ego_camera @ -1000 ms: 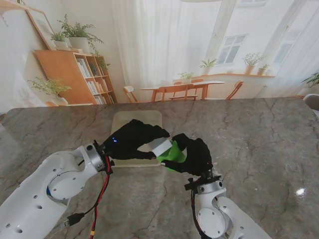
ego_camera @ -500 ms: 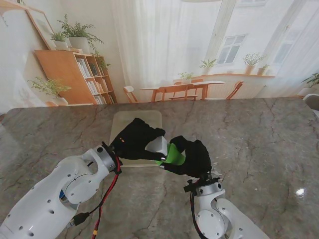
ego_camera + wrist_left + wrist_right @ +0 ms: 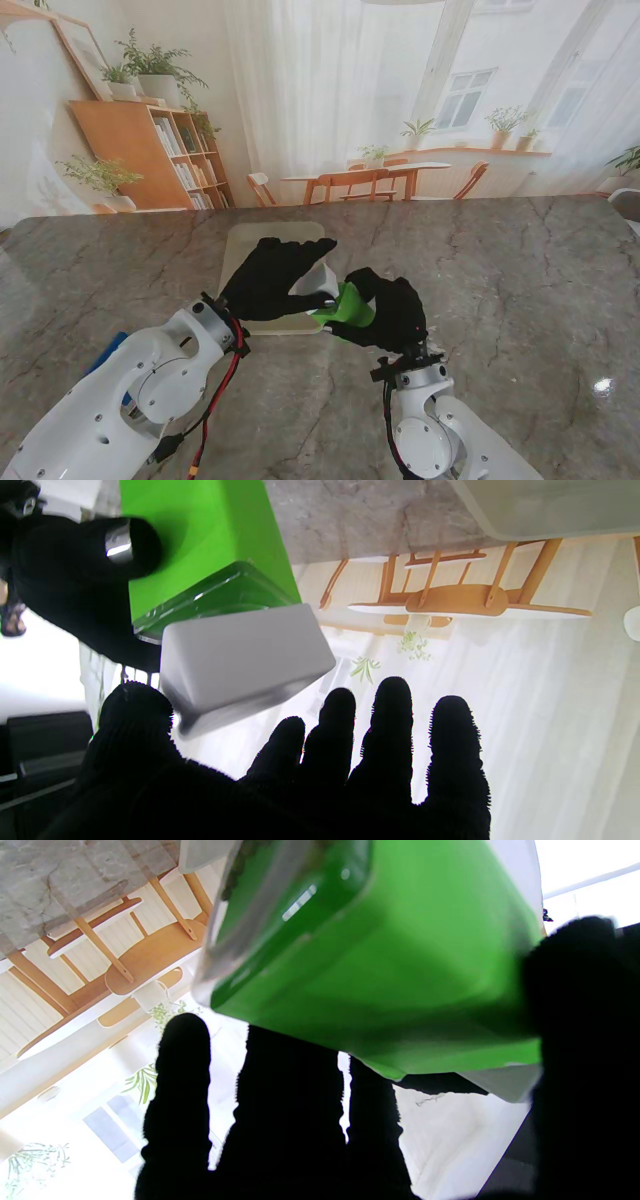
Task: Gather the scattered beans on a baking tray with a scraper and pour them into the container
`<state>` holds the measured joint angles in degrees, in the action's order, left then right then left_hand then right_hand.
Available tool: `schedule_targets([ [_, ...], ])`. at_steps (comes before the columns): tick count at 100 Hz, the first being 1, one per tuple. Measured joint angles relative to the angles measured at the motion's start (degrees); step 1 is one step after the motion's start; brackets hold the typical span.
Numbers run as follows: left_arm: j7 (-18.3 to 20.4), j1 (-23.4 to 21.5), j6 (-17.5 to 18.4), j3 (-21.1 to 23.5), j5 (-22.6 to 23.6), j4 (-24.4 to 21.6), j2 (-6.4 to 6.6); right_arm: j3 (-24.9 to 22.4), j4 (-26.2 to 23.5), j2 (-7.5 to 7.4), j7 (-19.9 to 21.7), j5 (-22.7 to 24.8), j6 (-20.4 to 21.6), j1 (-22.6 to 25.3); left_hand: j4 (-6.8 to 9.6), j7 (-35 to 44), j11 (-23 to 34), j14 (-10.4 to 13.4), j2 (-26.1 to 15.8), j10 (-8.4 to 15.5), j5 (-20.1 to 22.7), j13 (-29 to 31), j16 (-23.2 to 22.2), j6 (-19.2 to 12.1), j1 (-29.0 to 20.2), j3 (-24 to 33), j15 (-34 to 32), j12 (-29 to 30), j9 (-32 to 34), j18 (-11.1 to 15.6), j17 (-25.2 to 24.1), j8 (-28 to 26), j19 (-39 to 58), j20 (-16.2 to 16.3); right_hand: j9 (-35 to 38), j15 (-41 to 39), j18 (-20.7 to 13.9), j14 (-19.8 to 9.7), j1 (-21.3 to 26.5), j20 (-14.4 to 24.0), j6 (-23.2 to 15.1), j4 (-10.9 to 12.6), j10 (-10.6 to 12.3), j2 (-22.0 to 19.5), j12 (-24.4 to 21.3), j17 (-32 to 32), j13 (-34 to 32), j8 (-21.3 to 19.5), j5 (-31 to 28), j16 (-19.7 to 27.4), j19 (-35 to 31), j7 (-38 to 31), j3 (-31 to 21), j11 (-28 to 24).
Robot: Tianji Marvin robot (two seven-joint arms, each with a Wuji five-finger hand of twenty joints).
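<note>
Marble table (image 3: 520, 280); gloved right hand (image 3: 390, 312) grips glossy green container (image 3: 350, 305).

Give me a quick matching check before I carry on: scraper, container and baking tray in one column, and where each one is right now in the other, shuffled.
Things:
1. scraper
2. container
3. baking tray

Places:
A. green, held off the table in the right hand
B. lying flat on the marble table, farther from me than both hands
C. white, by the open left hand, up against the container's mouth

Pairs: 1-C, 2-A, 3-B
</note>
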<state>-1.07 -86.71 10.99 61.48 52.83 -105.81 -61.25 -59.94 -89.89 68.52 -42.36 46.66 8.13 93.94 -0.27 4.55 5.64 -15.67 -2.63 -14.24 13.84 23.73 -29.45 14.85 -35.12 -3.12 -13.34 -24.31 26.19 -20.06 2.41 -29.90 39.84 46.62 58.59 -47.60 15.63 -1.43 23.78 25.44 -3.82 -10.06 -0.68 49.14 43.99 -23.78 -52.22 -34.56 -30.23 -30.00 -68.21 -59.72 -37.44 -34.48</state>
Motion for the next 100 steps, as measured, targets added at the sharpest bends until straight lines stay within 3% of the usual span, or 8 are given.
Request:
schedule_targets([
  [9,-1.8,-0.3,-0.1,0.0,-3.7,0.1,-0.38,0.0,0.0,0.03,-0.1,-0.2,0.0,0.0,0.06,-0.5,-1.6,-0.4,-3.1,-0.1,-1.2,-2.1,2.8,0.0,-0.5,1.0,2.3,2.9,-4.6,-0.7,-0.6,0.0,-2.9,-1.5,0.0,0.0,0.0,0.0,0.0,0.0,0.0,0.0,0.0,0.0,0.0,0.0,0.0,0.0,0.0,0.0,0.0,0.0,0.0,0.0],
  [20,-6.3,-1.0,-0.1,0.4,-2.9,0.2,-1.09,0.0,0.0,0.09,-0.2,-0.4,0.0,0.0,0.09,-0.6,-1.7,-0.4,-3.1,-0.1,-1.7,-2.6,4.1,-0.4,-1.4,1.1,2.7,3.4,-5.5,-1.5,-0.1,0.0,-3.5,-1.6,0.0,0.0,0.0,0.0,0.0,0.0,0.0,0.0,0.0,0.0,0.0,0.0,0.0,0.0,0.0,0.0,0.0,0.0,0.0,0.0],
  [38,-6.1,-3.7,0.1,3.5,-4.8,-1.8,-2.0,-0.1,0.1,0.22,-1.0,-0.5,0.0,0.0,0.32,-0.6,-1.7,0.0,-4.3,1.6,-1.7,-2.6,4.9,-1.6,-7.0,1.0,2.7,3.4,-5.5,-2.1,1.5,0.0,-3.5,-1.7,0.0,0.0,0.0,0.0,0.0,0.0,0.0,0.0,0.0,-0.1,0.0,0.0,0.0,0.0,0.1,0.0,0.0,0.0,0.0,0.0],
  [47,-4.0,-6.0,2.4,8.0,-3.9,-3.9,-2.2,-0.3,0.1,0.45,-1.7,-0.7,0.0,0.0,0.32,-0.6,-1.7,0.9,-4.0,2.3,-1.7,-2.6,5.9,-2.1,-9.8,0.7,3.0,3.9,-5.6,-2.1,2.1,0.0,-4.0,-2.6,0.0,0.0,0.0,0.0,0.0,0.0,0.0,0.0,0.0,-0.1,0.0,0.0,0.0,0.0,0.2,0.0,0.1,0.0,0.0,0.0],
  [59,3.3,-6.9,8.0,12.5,-5.7,-5.4,-1.45,-0.6,0.2,0.65,-2.1,-1.1,0.0,0.0,0.43,-0.6,-2.0,2.2,-1.9,2.9,-1.7,-2.6,7.5,-2.8,-10.3,0.2,3.8,5.8,-6.2,-2.1,2.9,0.0,-5.6,-4.2,-0.5,0.0,0.0,-0.2,0.0,0.0,0.0,0.0,0.1,-0.6,0.0,0.1,0.1,0.0,0.7,0.0,0.7,0.0,0.0,0.0],
  [69,5.2,-7.1,4.9,12.2,-14.8,-5.8,-0.49,-0.6,0.2,0.66,-2.9,-0.8,0.0,0.0,0.43,-0.7,-2.1,2.2,-1.0,2.0,-1.7,-2.6,8.3,-0.9,-9.2,1.0,4.2,7.2,-6.4,-2.2,3.6,0.6,-6.3,-4.9,-0.5,0.1,0.0,-0.2,0.0,0.0,0.0,0.0,0.1,-0.6,0.0,0.2,0.1,0.0,0.7,0.0,0.8,0.0,0.0,0.0],
  [88,7.0,-6.6,2.5,10.7,-18.2,-5.2,-0.41,-0.5,0.3,0.63,-4.0,0.4,0.8,-0.1,0.41,-0.9,-2.2,1.5,0.8,-0.7,-1.6,-0.8,8.4,3.7,-8.6,0.6,4.2,7.9,-6.0,-2.7,5.9,1.5,-6.4,-5.0,-1.2,0.5,-0.5,-0.6,0.0,0.0,0.0,0.0,0.5,-1.4,0.0,0.6,0.7,0.0,1.4,0.0,0.8,0.0,0.0,0.0],
  [100,7.6,-4.6,0.2,7.5,-23.8,-3.5,-0.36,-0.4,0.3,0.53,-4.4,1.8,1.2,-0.1,0.42,-0.8,-1.1,1.4,4.5,-1.5,-1.6,0.7,6.7,4.7,-8.8,1.1,2.7,7.6,-2.9,-2.7,7.3,2.2,-2.4,-4.8,-1.4,0.7,-0.5,-0.7,0.0,0.0,0.0,0.0,0.5,-2.0,0.0,0.6,0.7,0.0,1.9,0.0,0.8,0.0,0.0,0.0],
])
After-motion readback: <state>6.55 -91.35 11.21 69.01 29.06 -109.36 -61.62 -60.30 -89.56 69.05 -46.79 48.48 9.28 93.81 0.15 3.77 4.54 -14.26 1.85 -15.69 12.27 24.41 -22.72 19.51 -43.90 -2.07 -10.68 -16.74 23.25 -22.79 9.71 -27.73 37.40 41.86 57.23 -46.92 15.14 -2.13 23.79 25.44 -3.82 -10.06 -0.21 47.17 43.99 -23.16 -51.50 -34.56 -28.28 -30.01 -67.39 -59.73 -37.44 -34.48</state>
